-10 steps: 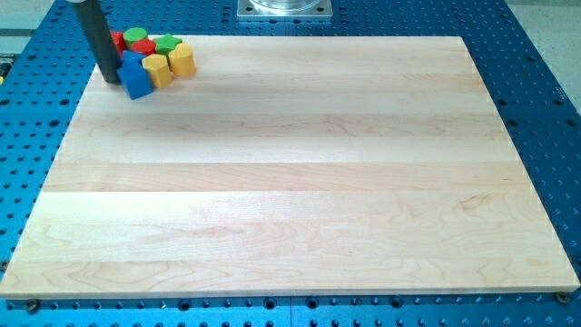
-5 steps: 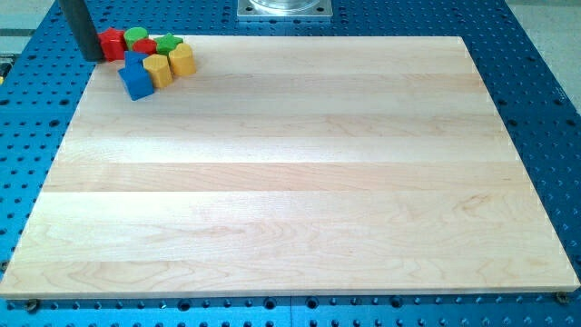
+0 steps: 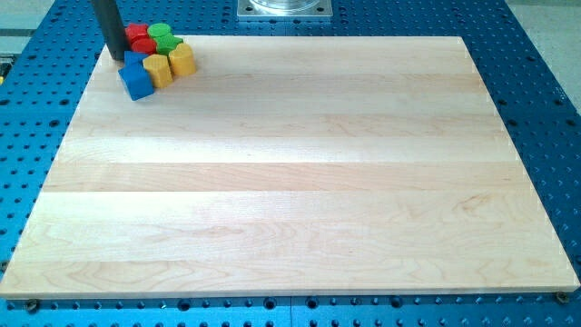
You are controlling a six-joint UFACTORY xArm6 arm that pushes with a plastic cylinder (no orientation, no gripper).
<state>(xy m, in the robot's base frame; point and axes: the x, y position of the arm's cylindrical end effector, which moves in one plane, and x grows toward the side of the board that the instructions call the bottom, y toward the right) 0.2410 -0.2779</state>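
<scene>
Camera view shows the dark rod coming down from the view's top left, its long axis close to upright and leaning only a little, with my tip (image 3: 117, 59) at the far left corner of the wooden board (image 3: 290, 182). There is no pincer on this arm: the rod ends plain, with nothing that opens or shuts, and it holds nothing.

My tip stands at the left edge of a tight cluster of blocks. It is just beside the red block (image 3: 137, 34) on its right and just above the blue block (image 3: 137, 82); whether it actually touches either cannot be made out. A second blue block (image 3: 134, 60) sits between the tip and the lower blue one, partly hidden.

Further right in the cluster lie a green block (image 3: 160, 32), round on top, and another green block (image 3: 168, 44) just below it, with a second red piece (image 3: 146, 45) tucked between them and the first red one. Below these, two yellow blocks sit side by side: one (image 3: 158, 69) touching the blue block, the other (image 3: 182, 60) at the cluster's right end.

The board rests on a blue perforated table (image 3: 545, 109), and a grey metal plate (image 3: 285, 9) shows at the view's top centre.
</scene>
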